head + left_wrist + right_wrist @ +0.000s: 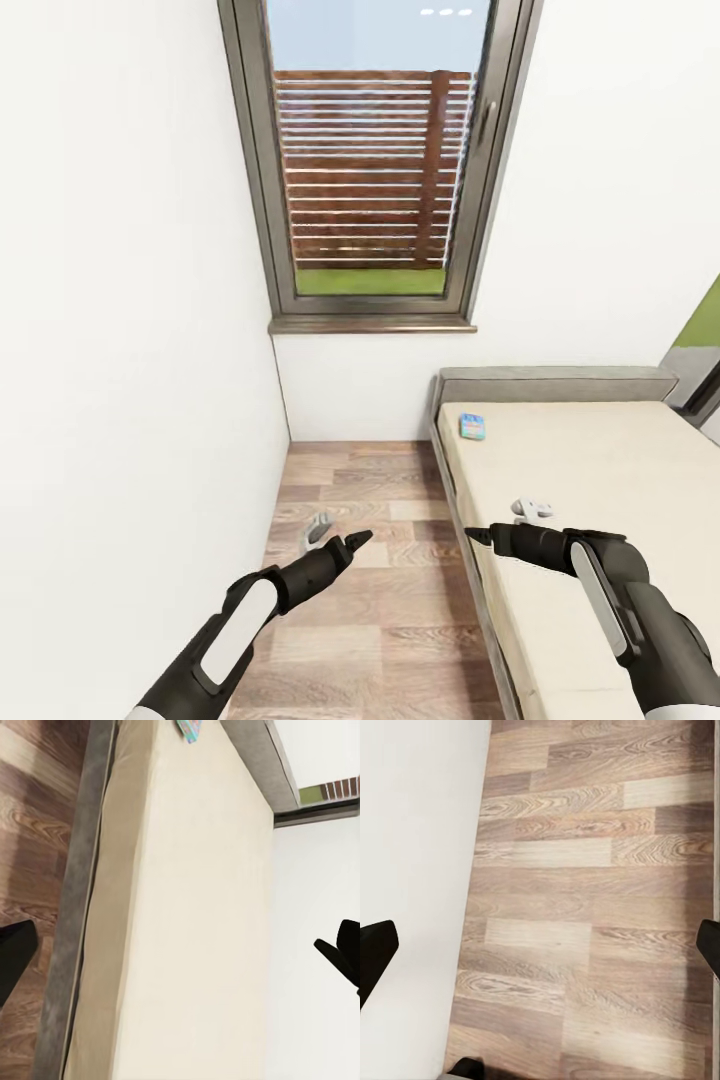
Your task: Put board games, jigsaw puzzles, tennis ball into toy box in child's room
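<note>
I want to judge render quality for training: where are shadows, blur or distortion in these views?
Head view: even, soft light; wide-angle lens makes the window frame lean; the bed casts a faint shadow on the floor. Left wrist view: blue board game slightly soft. Right wrist view: planks sharp, no glare.

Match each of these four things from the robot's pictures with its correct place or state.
Things:
1. blue board game
2. left gripper
3. right gripper
4. window

Places or states:
A. over the wood-plank floor, beside the bed
B. set in the far wall, wooden fence outside
C. at the edge of the beige mattress
D. lying on the mattress near the grey headboard

Pairs: 1-D, 2-A, 3-C, 4-B
</note>
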`<state>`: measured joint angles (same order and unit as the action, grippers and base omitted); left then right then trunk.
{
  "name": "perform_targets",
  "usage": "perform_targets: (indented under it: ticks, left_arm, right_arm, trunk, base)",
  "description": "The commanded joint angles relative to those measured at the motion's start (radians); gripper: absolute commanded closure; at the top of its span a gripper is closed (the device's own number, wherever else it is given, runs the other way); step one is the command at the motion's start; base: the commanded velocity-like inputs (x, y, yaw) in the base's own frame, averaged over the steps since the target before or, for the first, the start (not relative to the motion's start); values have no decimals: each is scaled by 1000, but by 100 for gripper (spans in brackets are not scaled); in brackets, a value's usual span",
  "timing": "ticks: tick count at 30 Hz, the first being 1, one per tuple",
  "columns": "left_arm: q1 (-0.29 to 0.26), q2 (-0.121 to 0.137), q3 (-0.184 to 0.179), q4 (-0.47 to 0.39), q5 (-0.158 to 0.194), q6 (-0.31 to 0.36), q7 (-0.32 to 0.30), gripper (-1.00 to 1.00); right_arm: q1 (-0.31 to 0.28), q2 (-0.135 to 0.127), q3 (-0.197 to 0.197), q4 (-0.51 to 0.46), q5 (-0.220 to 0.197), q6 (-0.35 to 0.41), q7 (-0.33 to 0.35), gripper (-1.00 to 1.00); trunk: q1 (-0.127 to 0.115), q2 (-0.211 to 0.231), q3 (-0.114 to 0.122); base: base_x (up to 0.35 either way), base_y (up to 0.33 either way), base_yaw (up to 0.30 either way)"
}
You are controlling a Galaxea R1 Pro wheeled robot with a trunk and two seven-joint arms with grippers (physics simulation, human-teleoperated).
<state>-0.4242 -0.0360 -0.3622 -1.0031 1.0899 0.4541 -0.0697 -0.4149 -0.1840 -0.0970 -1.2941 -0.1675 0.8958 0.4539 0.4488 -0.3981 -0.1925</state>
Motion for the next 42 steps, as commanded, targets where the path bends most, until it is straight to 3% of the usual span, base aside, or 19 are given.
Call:
perform_targets:
  ticks: [1,42]
  left_arm:
    - [-1,0,1,0,4,4,-1,-100]
    - [-1,-1,2,0,2,3,-1,-100]
  right_arm:
    - [-1,0,-1,-1,-4,6,1,-100]
    - [-1,3,-1,-1,-4,9,1,-100]
  trunk:
    - [1,-2,-2]
    - [1,-2,-2]
  base:
    - [334,0,0]
    - [334,0,0]
